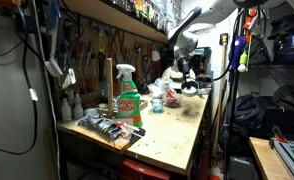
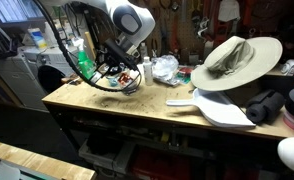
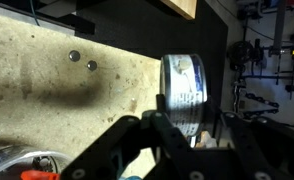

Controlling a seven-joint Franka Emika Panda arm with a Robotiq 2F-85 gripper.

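Note:
In the wrist view my gripper [image 3: 192, 128] is closed around a small cylindrical can [image 3: 183, 92] with a white and blue label. The can sticks out past the fingertips above the speckled workbench top [image 3: 47, 80]. In both exterior views the gripper [image 1: 187, 76] [image 2: 101, 72] hangs low over the workbench [image 1: 177, 130] [image 2: 137, 105], among clutter near a green spray bottle [image 1: 128, 95] [image 2: 84, 62]. The can itself is visible in the first exterior view but hard to make out in the second.
Two small dark round pieces [image 3: 82, 60] lie on the bench. A wide-brimmed hat [image 2: 232, 58], a flat white paddle-shaped thing [image 2: 222, 108] and a clear plastic bag [image 2: 165, 68] sit further along. Tools hang on the wall behind [image 1: 87, 55]. The bench edge [image 3: 215, 60] is just beside the can.

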